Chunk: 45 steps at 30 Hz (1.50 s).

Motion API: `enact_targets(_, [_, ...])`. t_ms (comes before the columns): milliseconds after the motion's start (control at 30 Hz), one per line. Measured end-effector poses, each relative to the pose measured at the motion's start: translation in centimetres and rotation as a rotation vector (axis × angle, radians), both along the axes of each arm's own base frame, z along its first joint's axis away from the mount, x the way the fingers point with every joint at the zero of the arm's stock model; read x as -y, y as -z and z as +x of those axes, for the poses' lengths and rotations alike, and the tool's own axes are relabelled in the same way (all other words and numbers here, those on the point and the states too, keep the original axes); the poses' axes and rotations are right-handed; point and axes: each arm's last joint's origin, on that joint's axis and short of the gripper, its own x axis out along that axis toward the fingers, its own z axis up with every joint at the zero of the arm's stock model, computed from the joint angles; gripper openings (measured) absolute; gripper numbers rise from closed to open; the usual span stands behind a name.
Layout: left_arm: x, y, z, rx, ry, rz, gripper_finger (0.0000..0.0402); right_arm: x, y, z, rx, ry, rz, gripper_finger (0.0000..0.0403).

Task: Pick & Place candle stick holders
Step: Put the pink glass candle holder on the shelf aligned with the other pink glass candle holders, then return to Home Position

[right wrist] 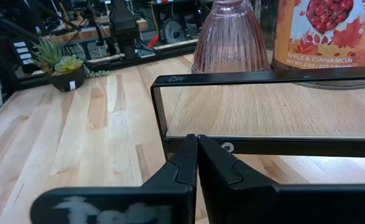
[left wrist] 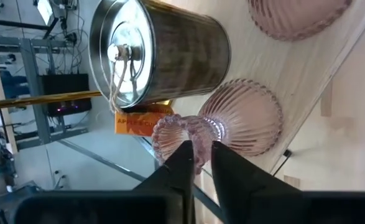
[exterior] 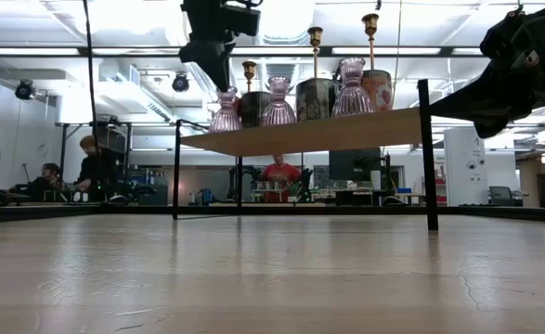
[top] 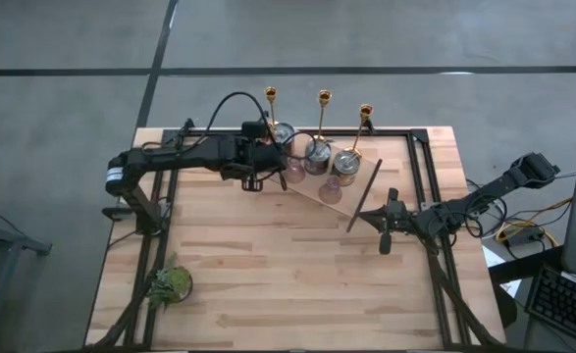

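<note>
Candle stick holders stand in rows on a raised wooden shelf [top: 319, 192] with a black metal frame at the far middle of the table: three slim gold candlesticks [top: 323, 98] at the back, three squat silvery tin candles [top: 316, 153] in front of them, and three ribbed pink glass holders [exterior: 278, 102] along the front edge. At the left end of the shelf, the left gripper [left wrist: 199, 152] reaches in over the leftmost pink glass holder [left wrist: 222, 124], its fingers set close at the holder's flared top rim; whether they are pinching the glass or just parting from it I cannot tell. Gripping there, at the thin glass of the rim, would make sense for so narrow a spread. A small green leafy plant [top: 169, 283] sits near the table's front left corner, well apart from the work. Farther right, the right gripper [right wrist: 196, 152] waits low beside the shelf's frame, fingers pressed together on nothing.
</note>
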Motion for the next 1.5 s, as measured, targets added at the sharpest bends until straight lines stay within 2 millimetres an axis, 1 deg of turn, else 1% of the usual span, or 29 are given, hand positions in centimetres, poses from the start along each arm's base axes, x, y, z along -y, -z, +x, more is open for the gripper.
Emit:
enact_targets(267, [0.0,0.0,0.0,0.028,-0.037,0.001,0.0125,0.0,0.0,0.0,0.0,0.0,0.0,0.0008])
enact_targets(333, [0.0,-0.1,-0.4,0.029,-0.083,0.022,0.0143,0.0,0.0,0.0,0.0,0.0,0.0,0.0008])
enact_targets(433, [0.2,-0.5,-1.8,-0.005,-0.129,0.007,0.0163,0.0,0.0,0.0,0.0,0.0,0.0,0.0008])
enact_targets(500, [0.3,-1.0,-2.6,0.007,-0.162,0.0,0.017,0.0,0.0,0.0,0.0,0.0,0.0,0.0008])
enact_targets(600, [0.6,-2.1,-3.9,0.083,-0.203,-0.039,0.0173,0.0,0.0,0.0,0.0,0.0,0.0,0.0008])
enact_targets(700, [1.1,-2.8,-5.4,0.175,-0.23,-0.164,0.0168,0.0,0.0,0.0,0.0,0.0,0.0,0.0008])
enact_targets(767, [1.8,-2.6,-6.3,0.218,-0.224,-0.243,0.0156,0.0,0.0,0.0,0.0,0.0,0.0,0.0008])
enact_targets(833, [2.6,-2.0,-7.2,0.272,-0.191,-0.283,0.0135,0.0,0.0,0.0,0.0,0.0,0.0,0.0008])
enact_targets(933, [4.0,-0.7,-8.8,0.376,-0.107,-0.339,0.0084,0.0,0.0,0.0,0.0,0.0,0.0,0.0008])
enact_targets(1033, [5.2,1.2,-10.4,0.502,-0.015,-0.415,0.0021,0.0,0.0,0.0,0.0,0.0,0.0,0.0008])
enact_targets(1067, [5.5,1.9,-10.9,0.546,0.009,-0.446,0.0011,0.0,0.0,0.0,0.0,0.0,0.0,0.0008])
enact_targets(1167, [6.4,3.7,-12.4,0.696,0.097,-0.514,0.0011,0.0,0.0,0.0,0.0,0.0,0.0,0.0008])
enact_targets(1267, [7.2,5.8,-13.7,0.814,0.197,-0.526,0.0012,0.0,0.0,0.0,0.0,0.0,0.0,0.0008])
enact_targets(1333, [7.4,7.2,-14.5,0.881,0.257,-0.511,0.0009,0.0,0.0,0.0,0.0,0.0,0.0,0.0008])
enact_targets(1433, [7.3,9.3,-15.9,1.002,0.299,-0.514,0.0006,0.0,0.0,0.0,0.0,0.0,0.0,0.0008])
enact_targets(1500, [7.2,11.0,-16.8,1.049,0.327,-0.523,0.0006,0.0,0.0,0.0,0.0,0.0,0.0,0.0008])
